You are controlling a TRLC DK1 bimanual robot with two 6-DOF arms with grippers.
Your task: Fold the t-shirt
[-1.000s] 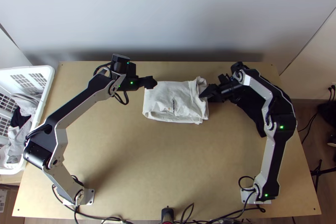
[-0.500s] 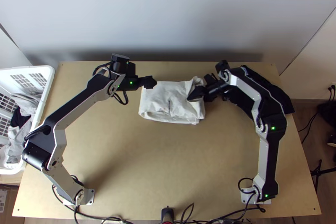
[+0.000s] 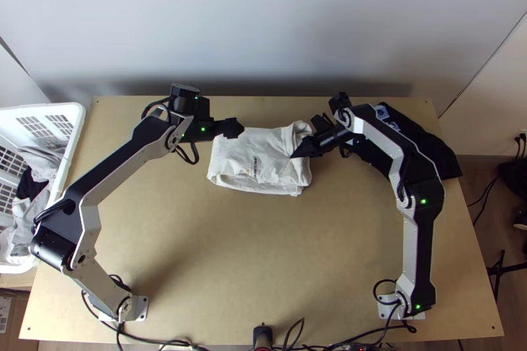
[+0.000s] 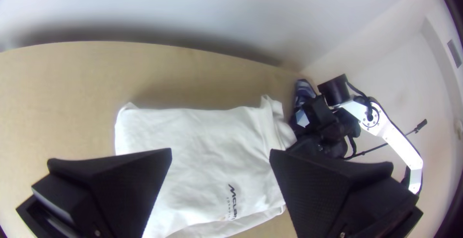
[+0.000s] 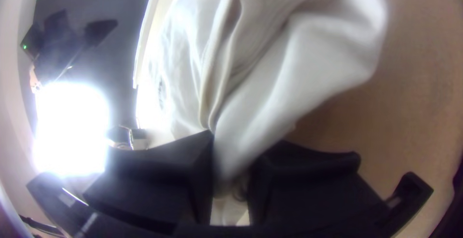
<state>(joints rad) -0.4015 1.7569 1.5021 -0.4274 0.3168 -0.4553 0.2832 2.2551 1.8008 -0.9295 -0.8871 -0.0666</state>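
The white t-shirt (image 3: 247, 150) lies folded into a compact rectangle near the middle of the table's far half, its right end rumpled. My left gripper (image 3: 232, 128) is over its far left part; in the left wrist view that gripper (image 4: 221, 152) stands open, fingers apart above the cloth. At the shirt's right end is my right gripper (image 3: 298, 151). The right wrist view has the right gripper (image 5: 232, 165) shut on a gathered fold of the t-shirt (image 5: 289, 69), partly hidden between the fingers.
Dark cloth with a light print (image 3: 425, 147) lies at the table's far right, partly under the right arm. A white basket (image 3: 76, 128) holding grey and black clothes stands beyond the left edge. Bare wood (image 3: 244, 252) extends in front of the shirt.
My right gripper has moved left, and the folded shirt has slid left across the table with it. The left arm has shifted only slightly left.
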